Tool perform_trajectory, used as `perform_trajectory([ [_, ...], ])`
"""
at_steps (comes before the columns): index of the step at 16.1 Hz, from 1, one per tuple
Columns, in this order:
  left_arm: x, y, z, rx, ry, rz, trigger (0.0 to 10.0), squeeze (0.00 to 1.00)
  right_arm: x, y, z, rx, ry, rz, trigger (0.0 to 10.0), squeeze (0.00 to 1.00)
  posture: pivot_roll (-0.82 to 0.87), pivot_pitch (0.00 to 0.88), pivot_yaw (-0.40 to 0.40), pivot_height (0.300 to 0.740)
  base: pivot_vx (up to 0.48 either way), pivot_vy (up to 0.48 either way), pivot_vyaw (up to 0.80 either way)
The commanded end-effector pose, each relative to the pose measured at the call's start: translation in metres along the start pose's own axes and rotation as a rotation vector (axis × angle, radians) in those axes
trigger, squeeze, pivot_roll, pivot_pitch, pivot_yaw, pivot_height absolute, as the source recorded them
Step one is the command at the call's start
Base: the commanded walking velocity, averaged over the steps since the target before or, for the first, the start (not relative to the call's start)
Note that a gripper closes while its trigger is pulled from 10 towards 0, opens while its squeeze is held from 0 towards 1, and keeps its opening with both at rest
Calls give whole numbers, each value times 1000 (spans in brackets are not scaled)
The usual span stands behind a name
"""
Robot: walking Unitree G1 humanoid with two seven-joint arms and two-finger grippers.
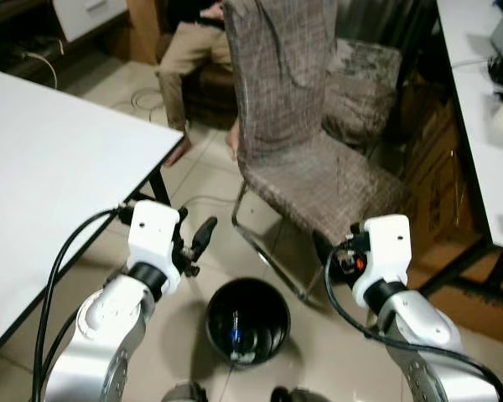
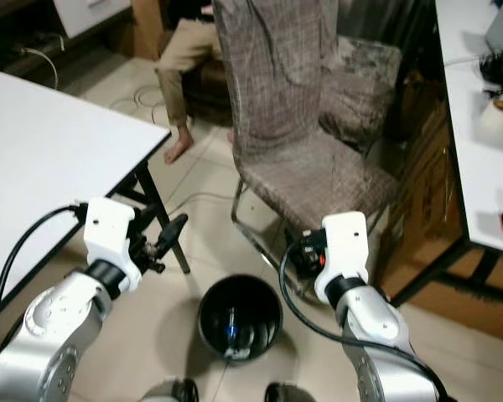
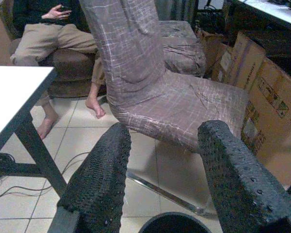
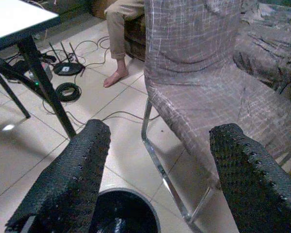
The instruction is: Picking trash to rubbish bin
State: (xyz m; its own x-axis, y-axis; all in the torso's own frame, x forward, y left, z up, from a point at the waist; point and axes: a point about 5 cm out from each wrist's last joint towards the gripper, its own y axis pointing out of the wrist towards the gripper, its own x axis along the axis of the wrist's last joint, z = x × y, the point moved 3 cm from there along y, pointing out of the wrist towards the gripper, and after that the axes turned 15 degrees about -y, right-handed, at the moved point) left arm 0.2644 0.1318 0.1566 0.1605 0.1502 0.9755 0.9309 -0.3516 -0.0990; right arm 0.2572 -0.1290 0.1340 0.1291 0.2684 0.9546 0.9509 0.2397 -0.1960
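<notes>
A round black rubbish bin stands on the tiled floor between my two arms, with a bit of blue and pale trash lying inside it. My left gripper hangs open and empty high above and to the left of the bin, whose rim shows beneath its fingers. My right gripper is also open and empty, held to the right of the bin and above its rim. Both point toward the chair.
A fabric-covered chair with chrome legs stands just beyond the bin. A white table is at the left, another white desk at the right above cardboard boxes. A person sits behind the chair. Cables lie on the floor.
</notes>
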Motion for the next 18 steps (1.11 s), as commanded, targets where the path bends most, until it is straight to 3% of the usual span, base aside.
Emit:
perform_trajectory([
  [1,-3,0,1,4,0,21,10000,0,-4,-1,1,-1,-8,13,10000,0,-39,91,-15,740,-315,0,0],
  [6,-1,4,3,3,18,20,10000,0,-3,2,-1,-5,-2,9,10000,0,-36,81,-15,740,-316,0,0],
  [18,-2,-3,11,41,26,25,10000,0,-7,7,7,34,20,18,10000,0,-8,75,-39,740,-307,0,0],
])
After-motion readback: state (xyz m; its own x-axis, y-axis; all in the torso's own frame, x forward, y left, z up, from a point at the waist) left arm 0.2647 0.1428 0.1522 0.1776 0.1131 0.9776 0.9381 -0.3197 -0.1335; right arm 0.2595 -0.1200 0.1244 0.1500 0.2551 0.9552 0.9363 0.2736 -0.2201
